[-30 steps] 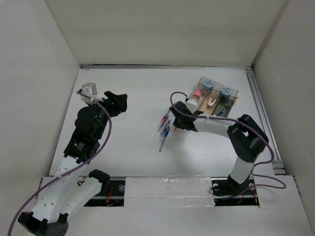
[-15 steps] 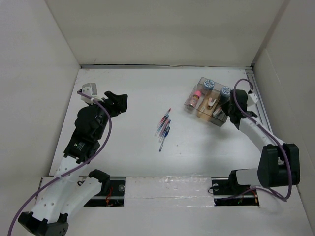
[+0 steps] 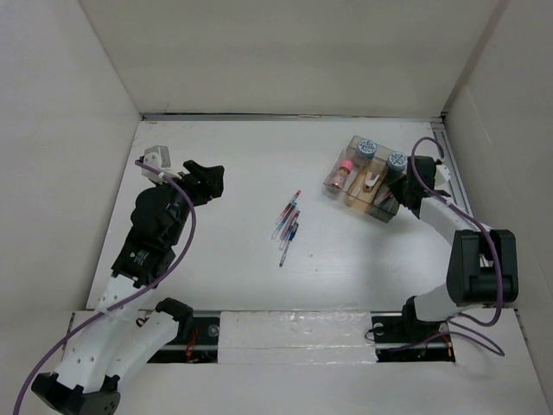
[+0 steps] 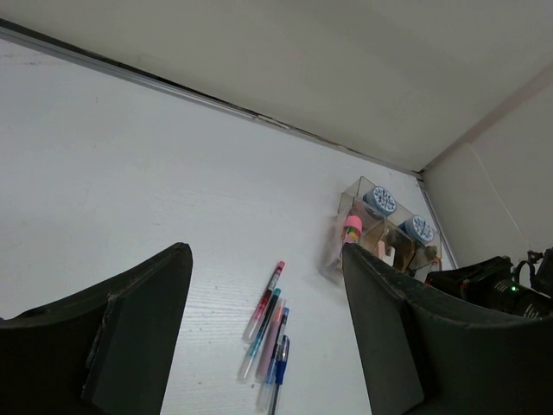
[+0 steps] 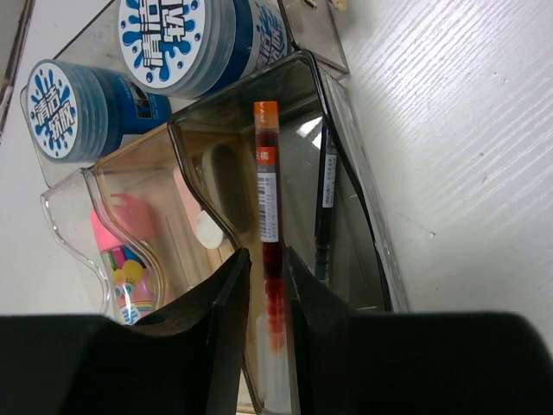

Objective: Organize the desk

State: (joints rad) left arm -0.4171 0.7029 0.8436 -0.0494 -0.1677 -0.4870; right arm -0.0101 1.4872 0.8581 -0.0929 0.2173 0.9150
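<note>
The desk [image 3: 233,173] is a white tabletop. Several pens [image 3: 287,223] lie side by side at its middle, also in the left wrist view [image 4: 270,333]. A clear compartment box [image 3: 370,177] stands at the back right. My right gripper [image 3: 393,192] is at the box's near right end. In the right wrist view my right gripper [image 5: 266,259] is shut on a red pen [image 5: 266,173] that points into a box compartment holding a black pen [image 5: 327,199]. My left gripper [image 3: 207,180] is open and empty above the left of the desk, its jaws wide apart [image 4: 263,259].
The box [image 5: 354,173] also holds two round blue-and-white tubs [image 5: 173,39], a pink item [image 5: 117,251] and a pale clip. A metal rail [image 3: 462,207] runs along the desk's right edge. White walls enclose the desk on three sides.
My right arm has swung from the pens at the middle over to the box's right end, carrying the red pen. The left arm has not moved.
</note>
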